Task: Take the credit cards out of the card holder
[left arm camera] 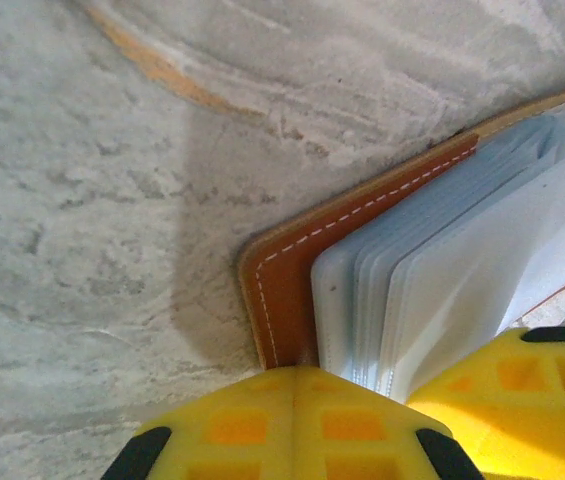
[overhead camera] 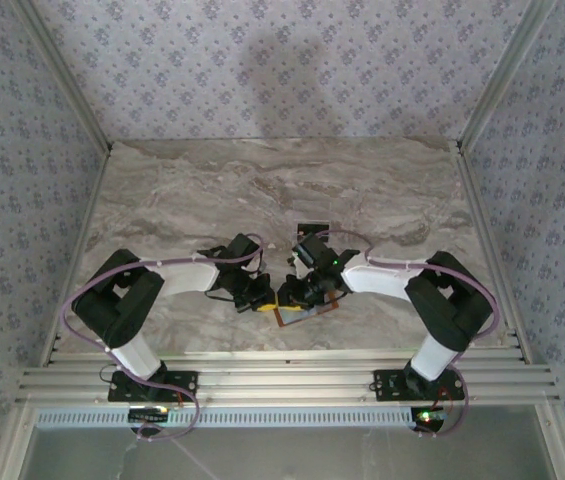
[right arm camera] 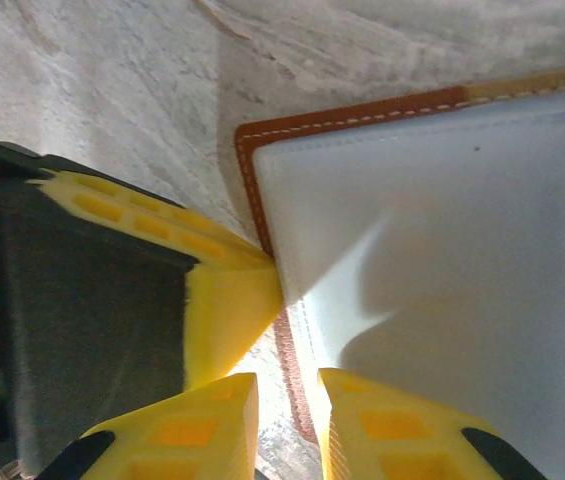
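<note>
while one card holder point(left arm camera: 284, 275) lies open on the desk point(overhead camera: 262, 180) between two hands, the left hand point(left arm camera: 296, 385) is pressed together at its corner, the right hand point(right arm camera: 288, 395) narrowly apart over its edge.

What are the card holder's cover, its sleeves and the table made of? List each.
Card holder cover: likely brown leather, matte, white edge stitching. Sleeves: seemingly translucent plastic, pale, stacked sheets. Table: marble-look grey veining; stone or laminate, cannot tell.

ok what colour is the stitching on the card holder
White, on the brown leather edge of the card holder; clearest in the left wrist view.
</note>
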You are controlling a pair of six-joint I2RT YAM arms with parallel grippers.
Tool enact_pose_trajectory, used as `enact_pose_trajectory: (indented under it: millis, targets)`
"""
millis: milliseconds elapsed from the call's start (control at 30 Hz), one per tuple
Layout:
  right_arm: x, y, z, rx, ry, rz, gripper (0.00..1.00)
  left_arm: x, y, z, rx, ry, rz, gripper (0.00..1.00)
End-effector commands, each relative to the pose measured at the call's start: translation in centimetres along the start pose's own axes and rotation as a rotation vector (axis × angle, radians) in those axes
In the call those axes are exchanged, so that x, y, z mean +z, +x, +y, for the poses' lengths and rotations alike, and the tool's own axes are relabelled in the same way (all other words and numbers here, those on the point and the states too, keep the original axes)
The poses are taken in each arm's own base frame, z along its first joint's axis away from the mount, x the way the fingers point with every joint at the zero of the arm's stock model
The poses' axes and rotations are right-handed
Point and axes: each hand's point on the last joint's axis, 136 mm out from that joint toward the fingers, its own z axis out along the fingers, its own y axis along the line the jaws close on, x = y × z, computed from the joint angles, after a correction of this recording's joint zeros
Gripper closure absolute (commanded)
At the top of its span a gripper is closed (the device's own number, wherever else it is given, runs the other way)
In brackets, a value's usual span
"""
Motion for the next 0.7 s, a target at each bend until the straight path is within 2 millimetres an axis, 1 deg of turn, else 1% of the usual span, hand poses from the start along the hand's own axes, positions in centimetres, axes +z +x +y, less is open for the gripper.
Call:
enact_pose_trajectory:
  millis: [0,100,300,500,600,667]
  targets:
    - [0.1,0.2,-1.8,0.003,0.091,0.009,0.75,0.4,-0.2,3.6,-0.054,-0.139,-0.013,0.99]
    - [-0.6,0.1,-2.6,0.0,0.153,-0.01,0.71,0.4,-0.3,3.6,-0.052,-0.14,-0.014,0.99]
    - [-2.4,-0.7,-3.0,-0.027,0.238,-0.056,0.59,0.4,-0.2,3.6,-0.052,-0.144,-0.011,0.99]
    - [-3.4,-1.1,-4.1,-0.052,0.336,-0.07,0.53,0.3,-0.2,3.5,-0.051,-0.142,-0.011,0.99]
    - [-4.0,-1.2,-4.6,-0.055,0.383,-0.074,0.46,0.3,-0.2,3.5,-0.049,-0.142,-0.011,0.99]
    - [-4.5,-1.2,-5.3,-0.05,0.434,-0.077,0.43,0.2,-0.2,3.5,-0.049,-0.142,-0.011,0.99]
